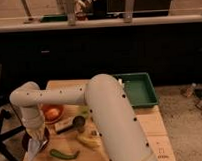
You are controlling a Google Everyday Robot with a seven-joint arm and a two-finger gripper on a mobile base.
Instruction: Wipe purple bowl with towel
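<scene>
The dark purple bowl point(27, 140) sits at the front left corner of the wooden table point(151, 126). My gripper point(36, 142) hangs straight down from the white arm point(70, 96) and is over the bowl's right part. It is shut on a pale towel point(35, 149), which hangs into the bowl and covers part of its rim. Most of the bowl's inside is hidden by the gripper and the towel.
An orange bowl point(56, 107) holding an orange fruit point(52, 113) stands just behind the purple bowl. A green pepper point(64, 155), a dark can point(79, 124) and a banana point(89, 141) lie to the right. A green tray point(139, 90) stands at the back right.
</scene>
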